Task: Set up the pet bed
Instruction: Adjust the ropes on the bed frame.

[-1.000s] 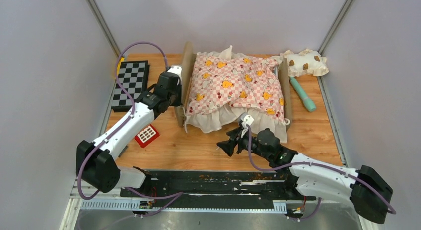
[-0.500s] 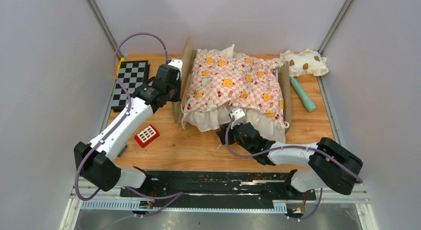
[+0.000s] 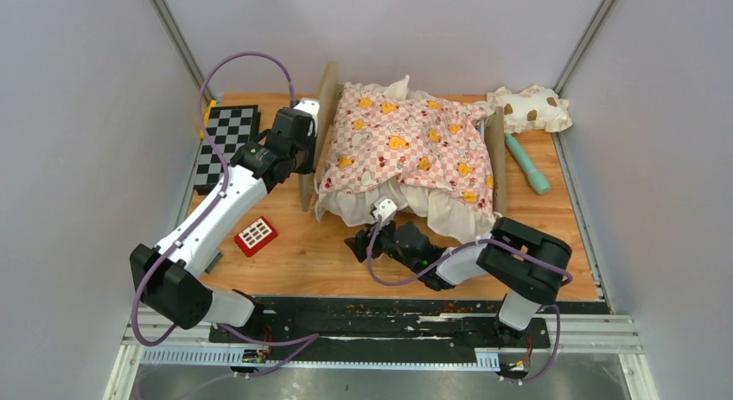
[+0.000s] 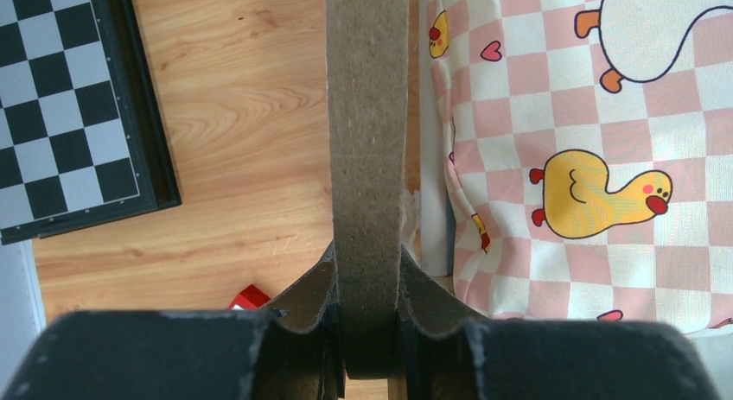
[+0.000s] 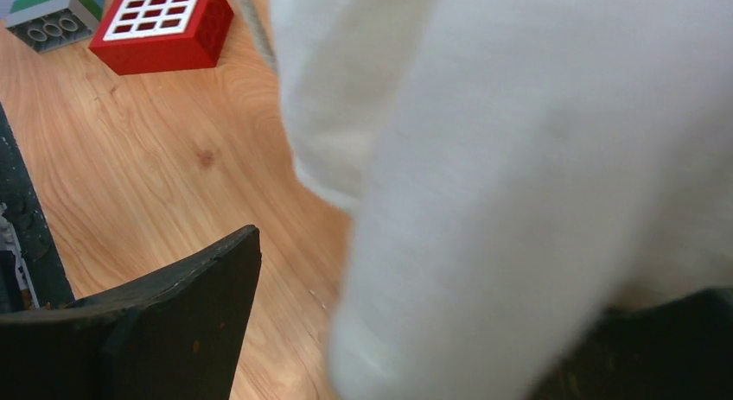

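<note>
Wood tabletop (image 3: pixel 302 257) — left hand (image 4: pixel 369 275) clamps pet bed (image 4: pixel 367 115); right hand (image 3: pixel 356 243) wide, touching ruffle (image 5: pixel 484 158).

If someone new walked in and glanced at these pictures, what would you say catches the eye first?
The pink checkered duck cushion dominates, draped over the pet bed at the middle back of the table. The left gripper has its jaws clamped on the bed's left end board, while the right gripper sits at the near side with open jaws either side of the white ruffle.
</note>
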Robot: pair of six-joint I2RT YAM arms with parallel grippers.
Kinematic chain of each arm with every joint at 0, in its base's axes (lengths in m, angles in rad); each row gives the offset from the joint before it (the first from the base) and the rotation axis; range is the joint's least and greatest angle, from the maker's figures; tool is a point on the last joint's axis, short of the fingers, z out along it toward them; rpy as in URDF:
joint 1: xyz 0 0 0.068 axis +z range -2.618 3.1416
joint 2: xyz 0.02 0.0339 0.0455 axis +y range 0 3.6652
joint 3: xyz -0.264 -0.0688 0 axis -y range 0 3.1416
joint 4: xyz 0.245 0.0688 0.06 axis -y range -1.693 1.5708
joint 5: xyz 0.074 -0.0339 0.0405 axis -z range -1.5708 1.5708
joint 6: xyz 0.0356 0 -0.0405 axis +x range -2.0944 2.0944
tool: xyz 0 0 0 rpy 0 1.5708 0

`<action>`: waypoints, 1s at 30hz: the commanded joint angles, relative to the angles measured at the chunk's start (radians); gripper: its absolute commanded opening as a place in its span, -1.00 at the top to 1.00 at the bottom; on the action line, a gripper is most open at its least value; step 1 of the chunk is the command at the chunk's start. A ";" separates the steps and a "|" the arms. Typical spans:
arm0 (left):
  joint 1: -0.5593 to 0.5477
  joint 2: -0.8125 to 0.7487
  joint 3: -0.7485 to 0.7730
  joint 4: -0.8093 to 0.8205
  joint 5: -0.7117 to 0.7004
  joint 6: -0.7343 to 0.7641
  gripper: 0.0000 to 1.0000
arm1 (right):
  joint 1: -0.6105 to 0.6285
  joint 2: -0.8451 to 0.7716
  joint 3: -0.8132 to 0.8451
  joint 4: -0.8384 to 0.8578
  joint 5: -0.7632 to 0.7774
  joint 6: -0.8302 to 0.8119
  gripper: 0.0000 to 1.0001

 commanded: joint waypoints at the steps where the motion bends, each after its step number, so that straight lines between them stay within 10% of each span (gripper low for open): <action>1: -0.010 -0.041 0.121 0.127 0.019 0.006 1.00 | 0.049 0.117 0.088 0.237 0.041 -0.030 -0.51; 7: -0.010 -0.043 0.127 0.119 0.019 0.009 1.00 | 0.131 0.417 0.153 0.658 0.130 -0.195 -0.78; 30: -0.010 -0.069 0.134 0.089 0.048 -0.009 1.00 | 0.088 0.757 0.544 0.581 0.400 -0.321 -0.83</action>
